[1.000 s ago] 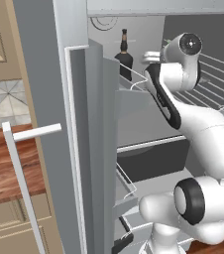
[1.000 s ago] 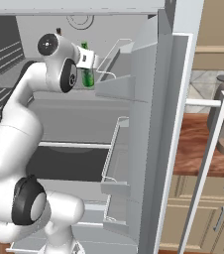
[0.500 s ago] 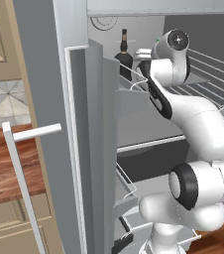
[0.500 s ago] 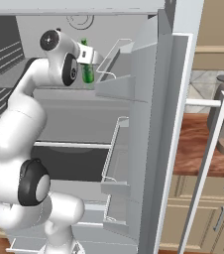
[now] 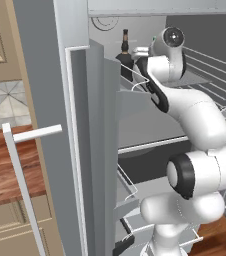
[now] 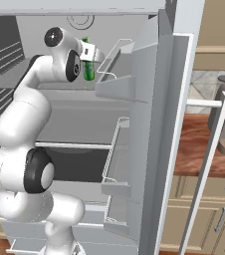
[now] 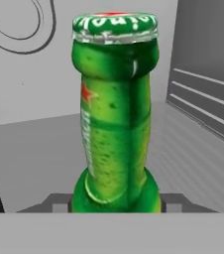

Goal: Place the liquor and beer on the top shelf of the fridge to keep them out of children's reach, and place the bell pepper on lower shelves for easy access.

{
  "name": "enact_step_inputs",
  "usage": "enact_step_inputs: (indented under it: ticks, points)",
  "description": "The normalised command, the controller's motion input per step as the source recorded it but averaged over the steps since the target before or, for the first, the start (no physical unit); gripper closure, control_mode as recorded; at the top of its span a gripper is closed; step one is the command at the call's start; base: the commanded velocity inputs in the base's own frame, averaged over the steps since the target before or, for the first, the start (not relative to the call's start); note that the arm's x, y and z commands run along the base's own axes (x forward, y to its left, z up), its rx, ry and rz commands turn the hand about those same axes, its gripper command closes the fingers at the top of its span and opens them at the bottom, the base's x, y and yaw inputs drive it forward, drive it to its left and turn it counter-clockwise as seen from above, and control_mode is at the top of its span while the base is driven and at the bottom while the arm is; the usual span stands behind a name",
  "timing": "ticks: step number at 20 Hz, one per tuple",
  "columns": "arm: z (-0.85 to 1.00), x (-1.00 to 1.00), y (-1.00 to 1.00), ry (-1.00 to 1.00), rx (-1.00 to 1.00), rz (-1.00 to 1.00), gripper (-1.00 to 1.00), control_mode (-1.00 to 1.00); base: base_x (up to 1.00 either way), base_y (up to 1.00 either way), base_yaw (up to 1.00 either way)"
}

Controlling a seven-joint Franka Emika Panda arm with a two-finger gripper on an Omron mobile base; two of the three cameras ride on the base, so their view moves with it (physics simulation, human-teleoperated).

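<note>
My gripper (image 6: 89, 59) is shut on the beer (image 6: 88, 70), a slim green bottle held upright inside the fridge (image 6: 59, 109) at the level of the top shelf (image 6: 15, 83). In the hand view the beer (image 7: 115, 119) stands between my fingertips (image 7: 55, 202), its cap at the top. I cannot tell whether its base touches the shelf. The liquor (image 5: 125, 59), a squat black bottle, stands on the top shelf (image 5: 201, 78) just left of my gripper (image 5: 141, 51). The bell pepper is out of view.
The open fridge door (image 5: 87, 150) with its white bar handle (image 5: 22, 190) stands to the left, and its wire-rimmed door bins (image 6: 115, 74) sit close beside my hand. Lower shelves (image 6: 74, 145) lie beneath. A wooden counter (image 6: 199, 144) is on the right.
My hand has carried the beer a little higher and deeper into the fridge, toward the liquor, and the arm's elbow has swung with it.
</note>
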Motion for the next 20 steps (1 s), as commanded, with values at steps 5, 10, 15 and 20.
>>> enact_step_inputs:
  ticks: [5, 10, 15, 20]
  points:
    - [-0.15, 0.1, 0.0, 0.0, 0.0, 0.03, -1.0, -1.0, 0.0, 0.0, 0.0]
    - [-0.11, 0.0, 0.0, 0.0, 0.0, 0.04, -1.0, -1.0, 0.0, 0.0, 0.0]
    - [-0.03, -0.08, 0.0, 0.0, 0.0, 0.04, -1.0, -1.0, 0.0, 0.0, 0.0]
    - [0.0, -0.46, 0.0, 0.0, -0.02, 0.06, -1.0, -1.0, 0.0, 0.0, 0.0]
